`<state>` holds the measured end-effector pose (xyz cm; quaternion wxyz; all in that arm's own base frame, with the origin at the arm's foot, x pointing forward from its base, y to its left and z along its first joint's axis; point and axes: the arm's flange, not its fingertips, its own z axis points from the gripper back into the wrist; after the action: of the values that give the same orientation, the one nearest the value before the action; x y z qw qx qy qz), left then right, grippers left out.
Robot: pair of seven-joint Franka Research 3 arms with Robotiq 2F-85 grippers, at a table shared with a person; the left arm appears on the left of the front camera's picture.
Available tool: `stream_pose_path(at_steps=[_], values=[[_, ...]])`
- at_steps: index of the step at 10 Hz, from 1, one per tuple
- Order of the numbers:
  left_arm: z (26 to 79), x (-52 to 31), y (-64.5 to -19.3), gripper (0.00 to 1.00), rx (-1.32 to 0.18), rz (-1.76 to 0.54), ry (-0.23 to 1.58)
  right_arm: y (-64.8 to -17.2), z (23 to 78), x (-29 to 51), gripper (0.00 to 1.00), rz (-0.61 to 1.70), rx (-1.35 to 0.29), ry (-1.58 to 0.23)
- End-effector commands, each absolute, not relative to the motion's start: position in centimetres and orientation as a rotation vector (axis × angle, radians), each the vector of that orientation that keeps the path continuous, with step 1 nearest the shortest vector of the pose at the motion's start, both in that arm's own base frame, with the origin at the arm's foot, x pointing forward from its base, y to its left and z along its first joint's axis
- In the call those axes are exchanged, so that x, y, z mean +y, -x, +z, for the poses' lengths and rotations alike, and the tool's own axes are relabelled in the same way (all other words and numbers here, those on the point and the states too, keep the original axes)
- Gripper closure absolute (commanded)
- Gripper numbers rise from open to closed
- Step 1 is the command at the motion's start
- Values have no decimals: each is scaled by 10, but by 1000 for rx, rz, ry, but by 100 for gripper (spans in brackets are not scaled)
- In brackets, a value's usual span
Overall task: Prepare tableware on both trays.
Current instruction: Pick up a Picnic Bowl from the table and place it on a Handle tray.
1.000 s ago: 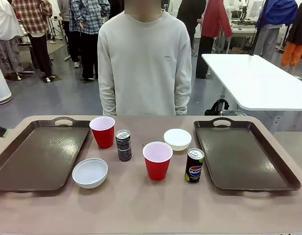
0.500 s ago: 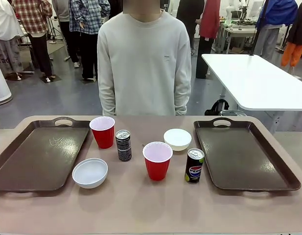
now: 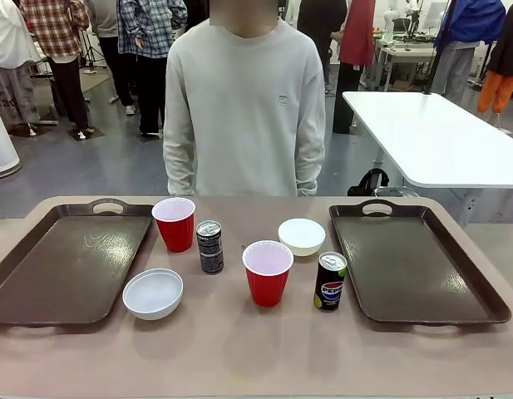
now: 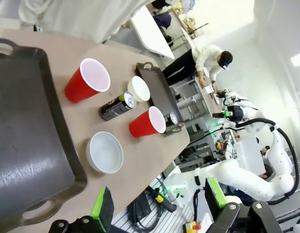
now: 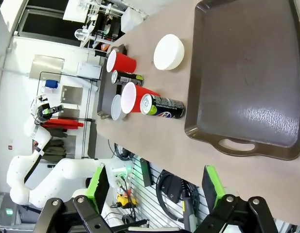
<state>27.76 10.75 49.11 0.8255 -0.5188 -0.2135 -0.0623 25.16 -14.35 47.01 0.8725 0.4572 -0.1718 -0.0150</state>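
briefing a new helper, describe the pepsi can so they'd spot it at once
Find the brown tray on the front view's right side. Just left of its left rim, on the table, stands the Pepsi can, beside a red cup. Unlike the dark grey can farther left, it is black with a round red-white-blue logo.

Two red cups [image 3: 267,271], two white bowls [image 3: 153,293], two cans [image 3: 209,246] upright between brown trays [image 3: 65,266].
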Motion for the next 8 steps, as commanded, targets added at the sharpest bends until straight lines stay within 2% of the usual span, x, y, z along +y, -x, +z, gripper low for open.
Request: stream_pose_path(at_steps=[1, 4, 6, 8], values=[[491, 110, -279, 0, -475, -145, 1127, -253, 470, -144, 0, -22, -370, -984], [491, 110, -279, 0, -475, -145, 1127, -251, 469, -144, 0, -36, -356, -957], [491, 110, -279, 0, -475, -145, 1127, -269, 513, -116, 0, -80, -497, -643], [491, 110, -279, 0, -475, -145, 1127, -317, 560, -63, 0, -55, -540, -346]])
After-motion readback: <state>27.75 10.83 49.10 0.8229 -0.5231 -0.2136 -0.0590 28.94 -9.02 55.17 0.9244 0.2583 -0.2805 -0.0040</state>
